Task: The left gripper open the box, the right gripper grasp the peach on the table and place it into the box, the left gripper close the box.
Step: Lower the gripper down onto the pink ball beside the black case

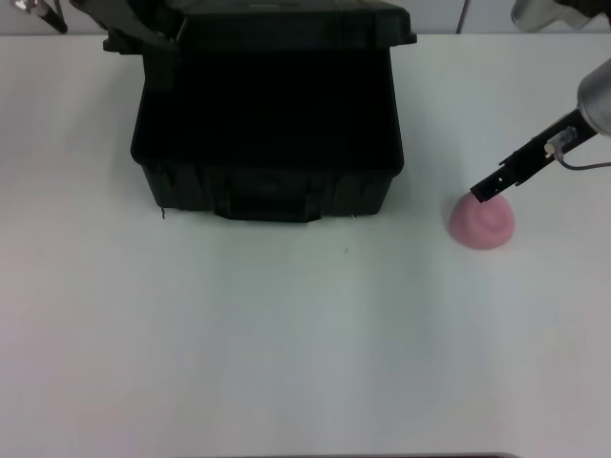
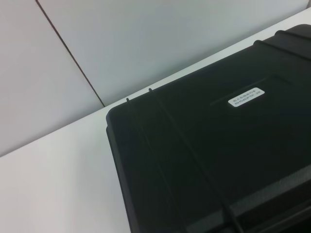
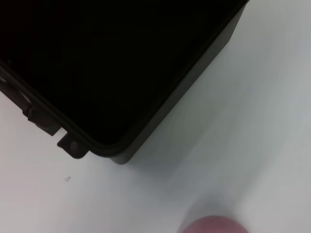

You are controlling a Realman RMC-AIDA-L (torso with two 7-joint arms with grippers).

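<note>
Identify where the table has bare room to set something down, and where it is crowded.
Free: the table in front of the box, and the strip between box and peach. Crowded: around the peach, where the right claw hovers, and the box's back-left corner by the left claw.

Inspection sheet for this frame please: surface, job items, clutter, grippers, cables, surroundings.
Surface: white table, one tiny dark speck.
Job's things: black box open, lid raised at the back, inside dark; pink peach on the table, outside the box.
Clutter: nothing seen.
Grippers: right gripper tip at the peach's top edge, contact unclear; left gripper at the box's rear corner by the lid.
Cables: thin wire along the right gripper.
Surroundings: pale wall behind the table.
</note>
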